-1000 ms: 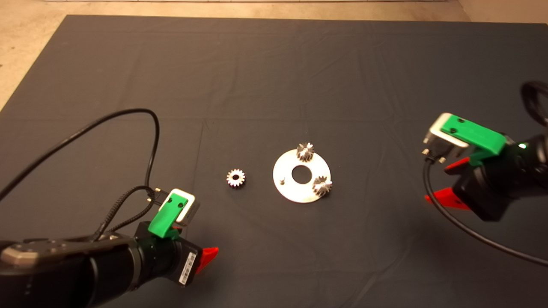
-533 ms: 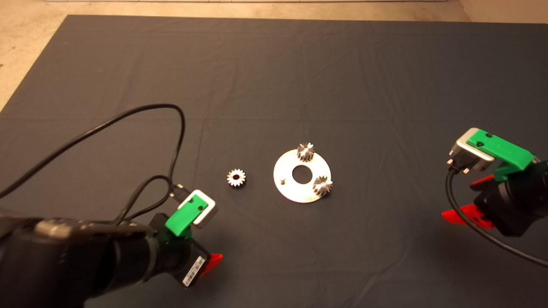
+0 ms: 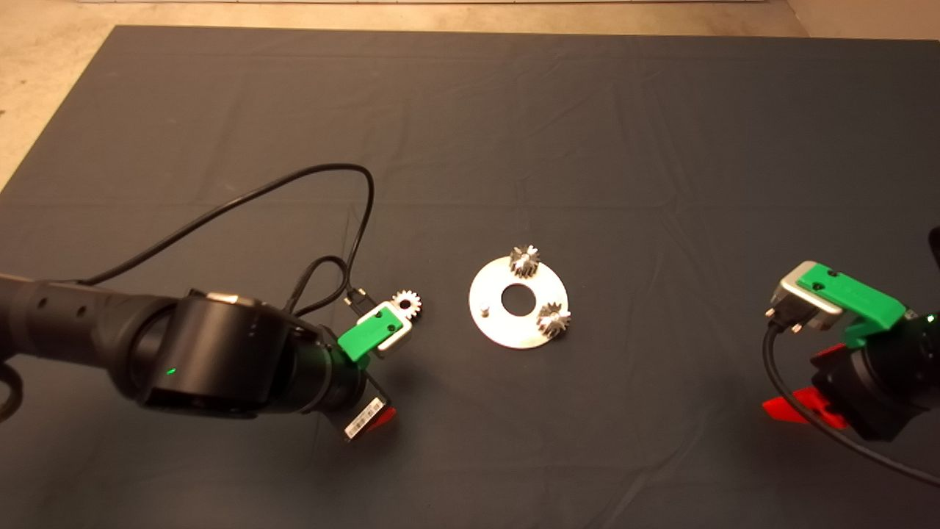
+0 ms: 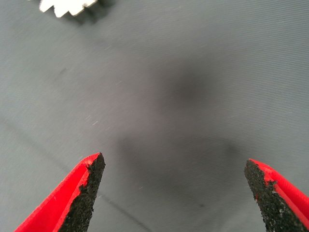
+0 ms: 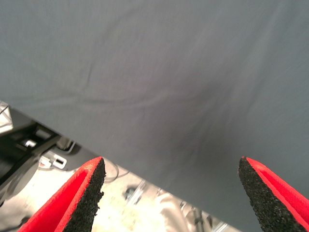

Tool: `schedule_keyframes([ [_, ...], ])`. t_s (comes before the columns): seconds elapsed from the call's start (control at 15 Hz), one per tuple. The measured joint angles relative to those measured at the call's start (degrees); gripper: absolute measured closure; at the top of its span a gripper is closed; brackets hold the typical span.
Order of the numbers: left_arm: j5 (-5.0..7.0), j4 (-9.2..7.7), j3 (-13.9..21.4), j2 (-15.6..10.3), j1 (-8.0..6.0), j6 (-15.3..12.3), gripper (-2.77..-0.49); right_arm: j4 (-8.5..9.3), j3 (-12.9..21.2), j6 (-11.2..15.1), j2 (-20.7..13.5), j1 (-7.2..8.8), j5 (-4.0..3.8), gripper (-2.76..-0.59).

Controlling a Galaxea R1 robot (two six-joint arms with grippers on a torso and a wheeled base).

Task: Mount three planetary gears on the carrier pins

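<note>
The shiny round plate [image 3: 514, 334] lies mid-mat. Two planetary gears [image 3: 524, 260] [image 3: 553, 319] sit on its far and right carrier pins. The left carrier pin [image 3: 483, 308] stands bare. The third gear [image 3: 406, 302] lies on the mat left of the plate, partly hidden by my left wrist's camera mount; only its edge shows in the left wrist view [image 4: 67, 6]. My left gripper [image 3: 380, 398] [image 4: 176, 193] is open and empty, low over the mat just short of that gear. My right gripper [image 3: 806, 382] [image 5: 171, 193] is open and empty near the mat's right front edge.
A black cable [image 3: 294, 187] loops from my left wrist over the mat behind the arm. The right wrist view looks past the mat's edge [image 5: 96, 150] at the floor and equipment below.
My left arm has swung right and forward, bringing its gripper close to the loose gear. My right arm has drawn back toward the lower right. The gears and plate have not moved.
</note>
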Motion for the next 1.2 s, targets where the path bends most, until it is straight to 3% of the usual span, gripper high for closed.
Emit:
schedule_keyframes([
  [0.13,0.0,-2.08,-1.36,1.23,-0.9,0.8,-2.06,-0.02,0.0,0.01,0.02,-1.56,0.0,-2.02],
  [0.27,0.02,-3.59,-2.93,2.24,-3.13,1.07,-2.06,-0.09,0.0,0.01,0.16,-3.23,0.0,-2.02],
  [0.47,-0.05,-4.64,-4.18,3.54,-5.81,2.14,-2.06,-0.24,-0.05,0.01,0.48,-4.45,-0.05,-2.02],
  [0.87,0.02,-5.52,-6.18,3.95,-7.51,4.02,-2.06,-0.3,-0.05,0.0,1.44,-4.75,0.06,-2.02],
  [1.07,0.01,-5.36,-6.65,4.06,-7.51,4.06,-2.06,-0.45,-0.02,0.0,0.95,-4.75,0.02,-2.02],
  [1.2,0.0,-4.37,-6.76,3.74,-7.51,4.02,-2.06,-0.77,0.02,0.0,-0.8,-4.74,0.09,-2.02],
])
